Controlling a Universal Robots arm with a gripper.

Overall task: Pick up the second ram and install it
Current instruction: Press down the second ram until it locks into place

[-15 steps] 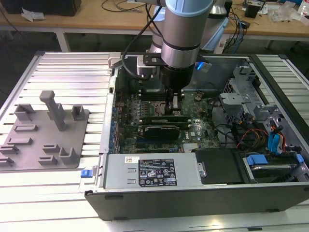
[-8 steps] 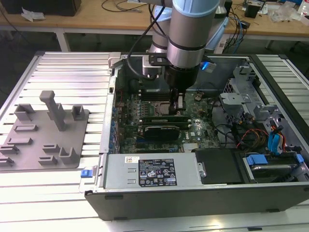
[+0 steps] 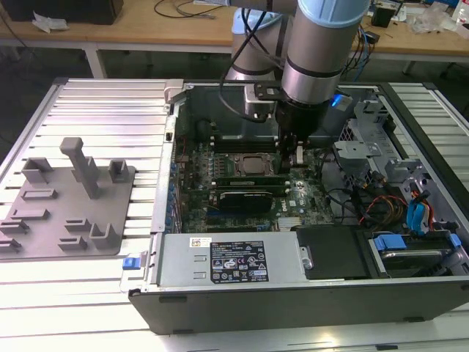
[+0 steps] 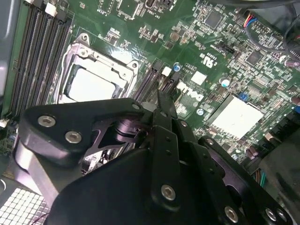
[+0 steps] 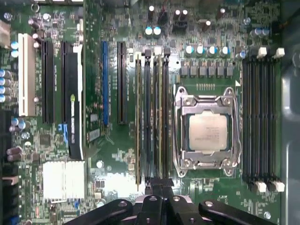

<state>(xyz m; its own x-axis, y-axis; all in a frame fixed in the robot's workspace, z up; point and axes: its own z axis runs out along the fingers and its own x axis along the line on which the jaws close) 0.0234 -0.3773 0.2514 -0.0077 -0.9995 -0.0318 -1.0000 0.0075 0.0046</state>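
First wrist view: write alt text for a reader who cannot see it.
The gripper hangs over a green motherboard, at the end of a bank of long memory slots with sticks seated edge-on. Beside the slots sits the metal-framed processor socket, with a second slot bank beyond it.

The gripper (image 4: 161, 105) is showing matt black metal links with bright steel screws, and the motherboard (image 5: 117, 154) is gleaming glossy green around a bare, brushed-metal processor lid (image 5: 207, 131). Outside the painted-metal computer case (image 3: 293, 301), the fixture plate (image 3: 66, 213) is looking like dull grey plastic on the ribbed aluminium table (image 3: 110, 110).
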